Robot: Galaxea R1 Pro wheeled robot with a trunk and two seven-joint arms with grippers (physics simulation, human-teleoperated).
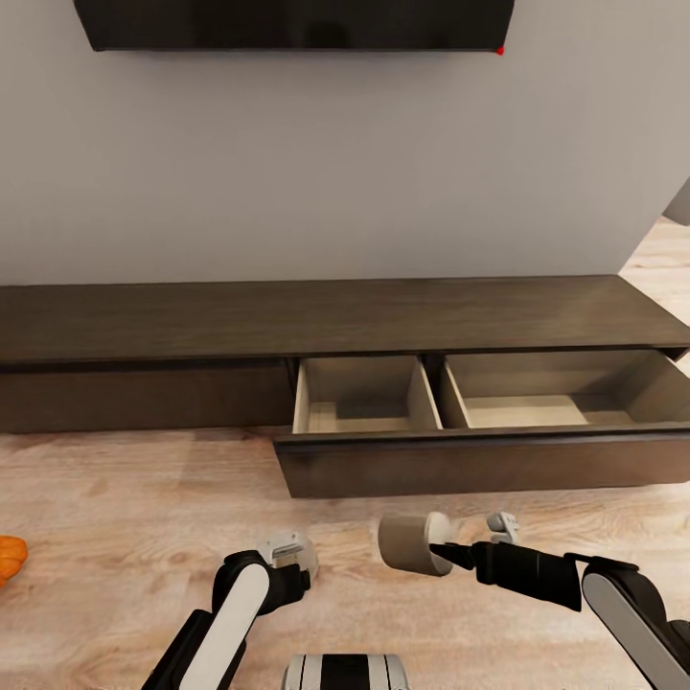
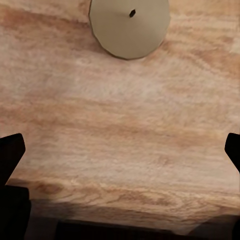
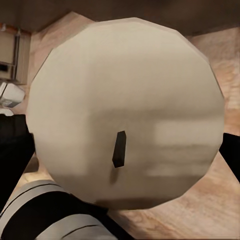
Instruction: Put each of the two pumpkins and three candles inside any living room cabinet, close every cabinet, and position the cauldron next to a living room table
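While the right gripper [image 1: 443,553] pinches a candle [image 1: 412,543] sideways, ready for the open drawer [image 1: 479,402] beyond it, the left gripper [image 2: 120,150] hovers spread.

Head camera high, facing cabinet [image 1: 383,326]; wrist cameras close above floor [image 2: 120,130].

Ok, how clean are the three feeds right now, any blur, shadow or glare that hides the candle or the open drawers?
Head view: sharp, evenly lit, no glare; the open drawer casts a soft shadow on the floor. Left wrist view: slightly soft wood grain, a dark shadow band beside the end effector, another candle cut off by the frame. Right wrist view: the held candle is very close, flatly shaded, its wick crisp.
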